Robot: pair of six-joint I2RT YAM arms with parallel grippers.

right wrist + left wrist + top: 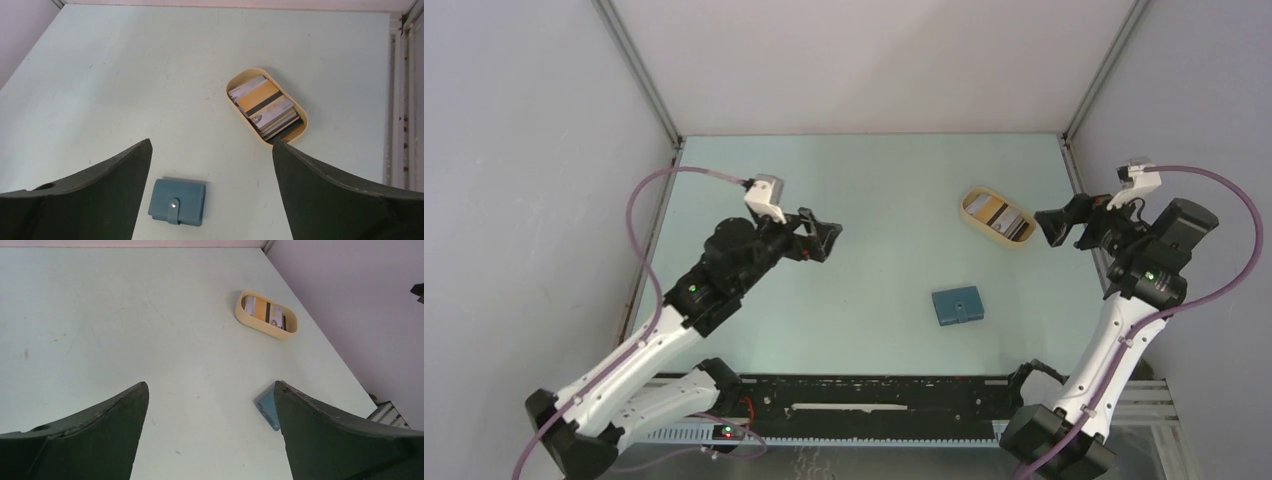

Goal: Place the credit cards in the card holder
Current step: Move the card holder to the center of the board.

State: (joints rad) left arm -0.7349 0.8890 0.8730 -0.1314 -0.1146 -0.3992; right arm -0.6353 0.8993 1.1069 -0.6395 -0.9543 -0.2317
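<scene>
Fig. 1. Opening state of the task, as I read it from the console. Both the right jaws and the left jaws are released, spread wide, grasping nothing. The credit cards (pixel 265 107) stand leaning on edge inside the tan tray (pixel 257 327), in a row along the tray's length, running far-left to near-right in the top view. The right arm (pixel 1144 270) is nearer, its jaws hovering just right of the tray. The left arm (pixel 724 265) is well apart across the counter (pixel 874 180). The card holder (pixel 177 201) lies snapped shut on the counter, near-left of the tray and apart from it. I judge 2 obstacles: the tray wall around the cards, and the holder's closed flap
</scene>
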